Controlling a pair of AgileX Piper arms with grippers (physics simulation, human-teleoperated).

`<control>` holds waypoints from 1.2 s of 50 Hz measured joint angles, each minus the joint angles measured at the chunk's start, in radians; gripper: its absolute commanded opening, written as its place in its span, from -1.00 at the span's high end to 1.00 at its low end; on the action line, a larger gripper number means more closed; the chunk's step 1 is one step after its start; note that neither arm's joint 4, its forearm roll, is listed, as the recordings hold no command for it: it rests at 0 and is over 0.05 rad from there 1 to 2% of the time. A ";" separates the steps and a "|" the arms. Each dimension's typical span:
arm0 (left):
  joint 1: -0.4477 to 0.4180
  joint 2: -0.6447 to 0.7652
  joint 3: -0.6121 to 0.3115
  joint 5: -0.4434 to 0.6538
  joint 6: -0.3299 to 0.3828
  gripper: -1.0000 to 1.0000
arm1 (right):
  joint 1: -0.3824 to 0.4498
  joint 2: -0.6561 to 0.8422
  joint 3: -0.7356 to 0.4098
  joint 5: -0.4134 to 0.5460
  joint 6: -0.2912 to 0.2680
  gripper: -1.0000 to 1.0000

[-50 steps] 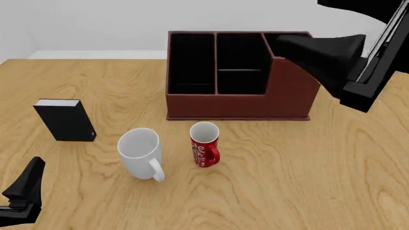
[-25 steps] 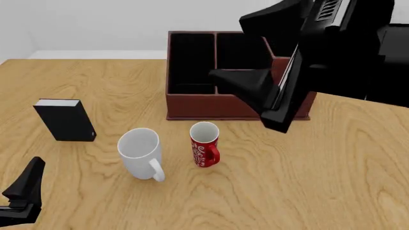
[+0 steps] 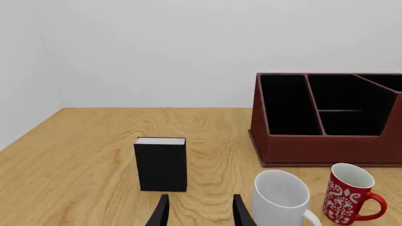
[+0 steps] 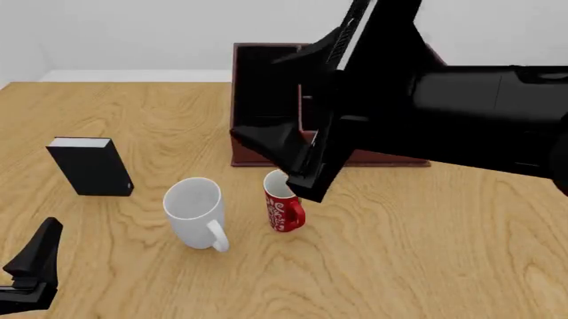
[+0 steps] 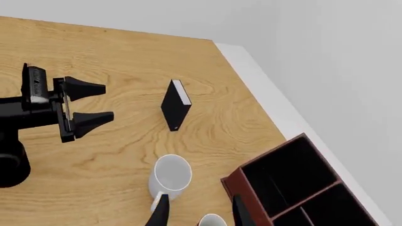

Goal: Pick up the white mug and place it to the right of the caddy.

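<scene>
Right arm stretched way across the middle of the front view, its gripper point(image 4: 297, 169) tilted down with fingers parted, left gripper point(image 5: 88, 103) parked low at the near-left corner, jaws open too.

Front high; wrists share white mug point(image 3: 281, 196)

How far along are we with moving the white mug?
Nothing is done yet: the white mug stands untouched in front of the caddy, left of the red mug. In hand: the right gripper is open above the mugs. Left: grasp, lift, and set it right of the caddy.
</scene>
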State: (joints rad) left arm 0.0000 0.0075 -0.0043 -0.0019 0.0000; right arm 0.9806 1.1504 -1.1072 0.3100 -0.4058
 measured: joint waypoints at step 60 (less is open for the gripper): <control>0.000 0.000 0.000 0.000 0.000 -1.00 | 0.033 0.158 0.149 -0.211 0.198 -1.00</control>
State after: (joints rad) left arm 0.0000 0.0075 -0.0043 -0.0019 0.0000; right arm 1.0133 1.3081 -0.9586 0.0989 -0.2079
